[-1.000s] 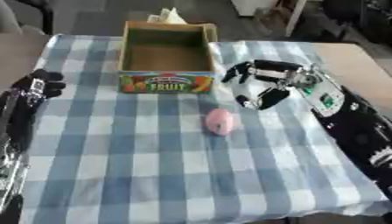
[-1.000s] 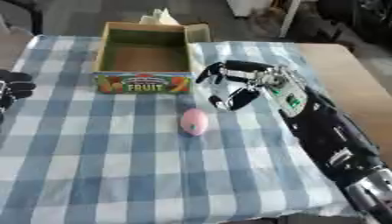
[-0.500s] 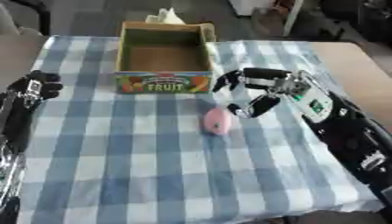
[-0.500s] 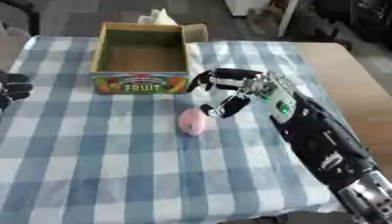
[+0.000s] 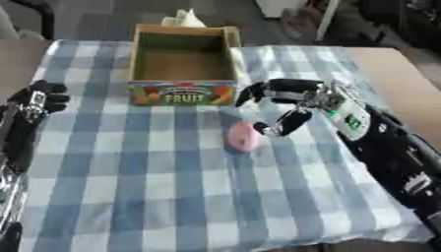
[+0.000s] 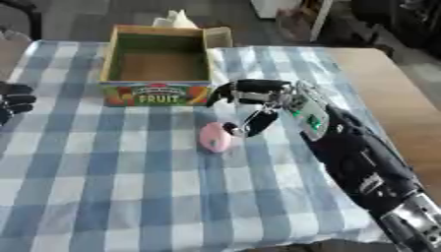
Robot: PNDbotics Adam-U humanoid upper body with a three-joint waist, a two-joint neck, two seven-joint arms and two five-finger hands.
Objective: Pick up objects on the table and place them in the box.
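Where the checked tablecloth (image 5: 129,187) covers the table, a pink egg-shaped object (image 5: 243,137) lies near its middle. Right hand (image 5: 293,101): fingers spread, grasping nothing, just beside the object. Cardboard fruit box (image 5: 183,63): far edge, empty. Left hand (image 5: 36,98): left edge, fingers extended, holding nothing.

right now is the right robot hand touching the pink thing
Cannot tell. In both eye views the right robot hand has a fingertip ending right beside the pink thing, with no plain gap or contact.
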